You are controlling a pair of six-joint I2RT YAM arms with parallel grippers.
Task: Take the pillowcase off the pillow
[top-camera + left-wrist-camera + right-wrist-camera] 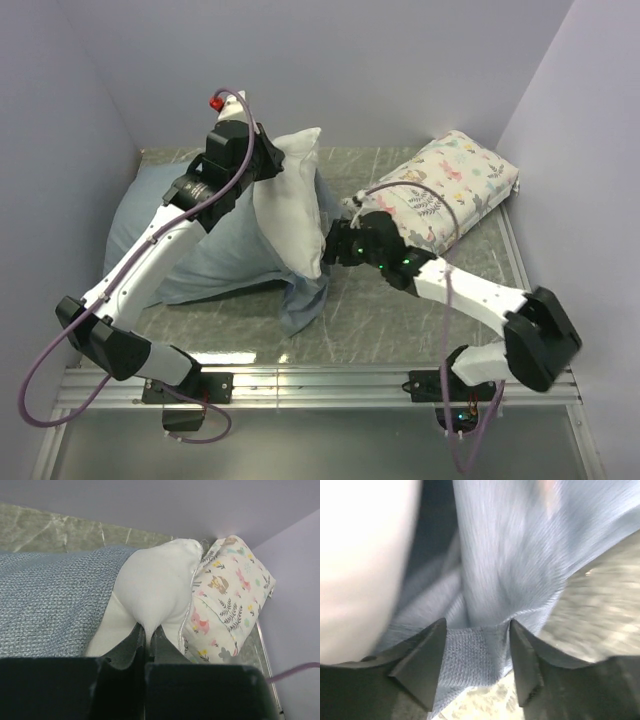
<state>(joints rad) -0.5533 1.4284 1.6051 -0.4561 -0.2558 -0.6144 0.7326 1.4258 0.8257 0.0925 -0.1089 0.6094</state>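
Note:
My left gripper [265, 160] is raised at the back and shut on a corner of the plain white pillow [290, 205]. The left wrist view shows its fingertips [139, 639] pinching the pillow [155, 590]. The pillow stands half out of the grey-blue pillowcase [200, 250], which lies wrinkled on the left and hangs down below the pillow. The pillowcase fills the left side of the left wrist view [50, 605]. My right gripper [335, 245] is low at the pillowcase's right edge. Its jaws are apart, with the pillowcase hem [477, 650] lying between them. The pillow [360, 570] shows at left there.
A smaller floral-print pillow [450, 185] lies at the back right, just behind the right arm; it also shows in the left wrist view [225, 600]. The marbled table [400, 310] is walled on the left, back and right. A metal rail [320, 380] runs along the near edge.

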